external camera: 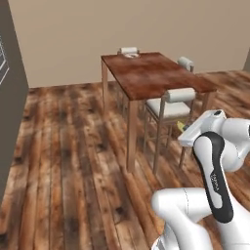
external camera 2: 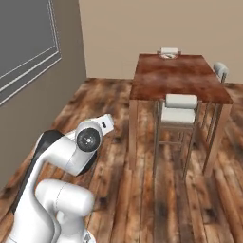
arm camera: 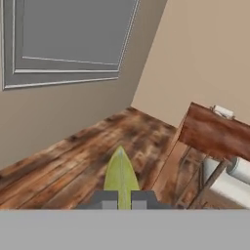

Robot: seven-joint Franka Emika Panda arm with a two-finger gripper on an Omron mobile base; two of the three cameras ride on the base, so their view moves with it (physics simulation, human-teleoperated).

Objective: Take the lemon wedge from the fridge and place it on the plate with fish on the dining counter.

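left base view: the white arm is folded low at the lower right, and a sliver of the yellow-green lemon wedge (external camera: 181, 126) shows just beyond the hand. the dining counter (external camera: 151, 73) stands ahead and slightly left of the hand, its long axis running away from the camera. the plate with fish (external camera: 132, 55) sits at the far end of that top, well apart from the arm, with a white-cushioned stool (external camera: 171, 106) tucked at the near side between hand and table.

right base view: the arm is curled at the lower left, the hand pointing toward the table. the plate with fish (external camera 2: 167, 56) is again on the far edge of the dining counter (external camera 2: 178, 76), ahead and to the right of the hand, so the carry seems to need a long forward reach or a drive closer.

hand view: the gripper (arm camera: 123, 200) is pinched nearly closed on the lemon wedge (arm camera: 120, 175), which stands between the tips with its pointed end aimed away along the fingers. the dining counter (arm camera: 215, 133) lies off to the right, and the plate with fish (arm camera: 222, 112) is a small pale shape on its far edge. the target therefore lies forward and right of the held wedge.
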